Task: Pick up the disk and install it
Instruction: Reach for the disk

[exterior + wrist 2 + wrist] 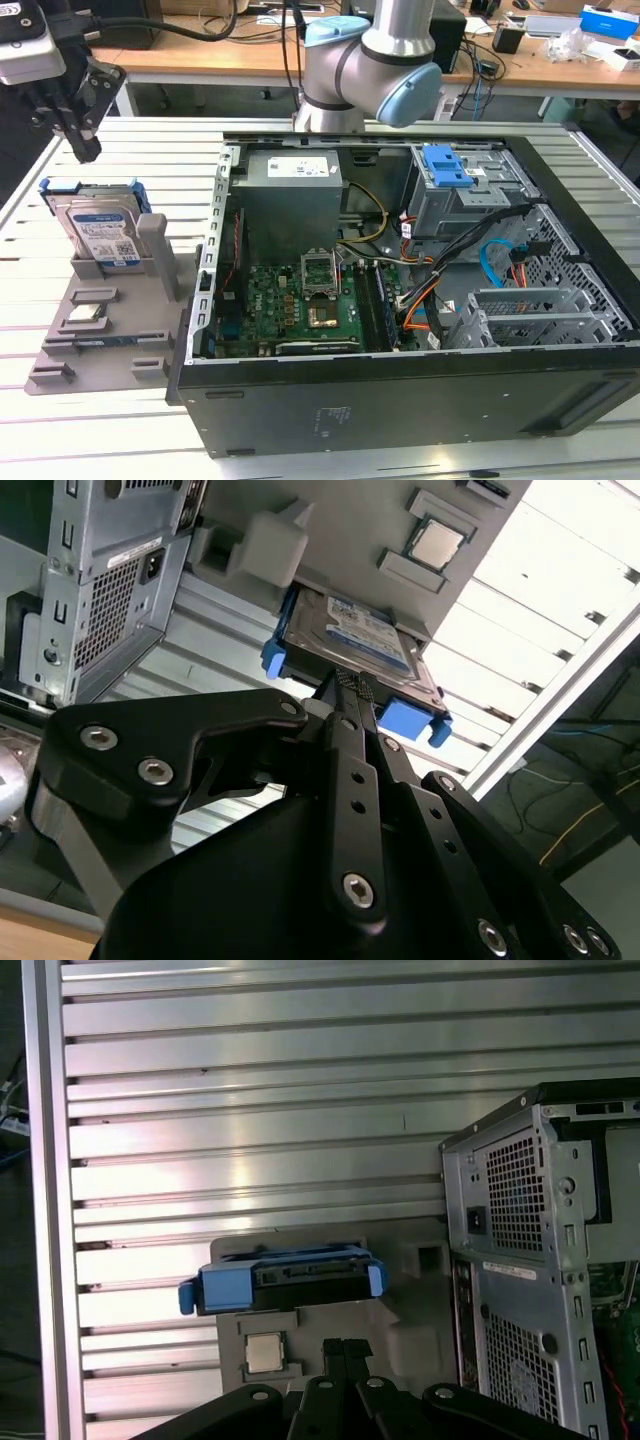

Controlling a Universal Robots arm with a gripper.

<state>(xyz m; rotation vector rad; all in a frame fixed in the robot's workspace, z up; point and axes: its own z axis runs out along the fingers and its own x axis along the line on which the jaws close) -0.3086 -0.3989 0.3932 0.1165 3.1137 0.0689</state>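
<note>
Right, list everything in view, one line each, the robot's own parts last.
disk: one, silver with a blue carrier rail, standing on edge in the holder tray at the exterior view's left
holder tray: one, grey, on the table beside the case
chip: one, silver, lying flat on the tray
computer case: one, black, open, mid-table
motherboard: one, green, inside the case
power supply: one, grey, inside the case
latch: one, blue, atop the grey drive bay
table: one, silver, slatted
arm: one, grey with light blue caps, behind the case
gripper: one, black, shut, above the disk and apart from it
</note>
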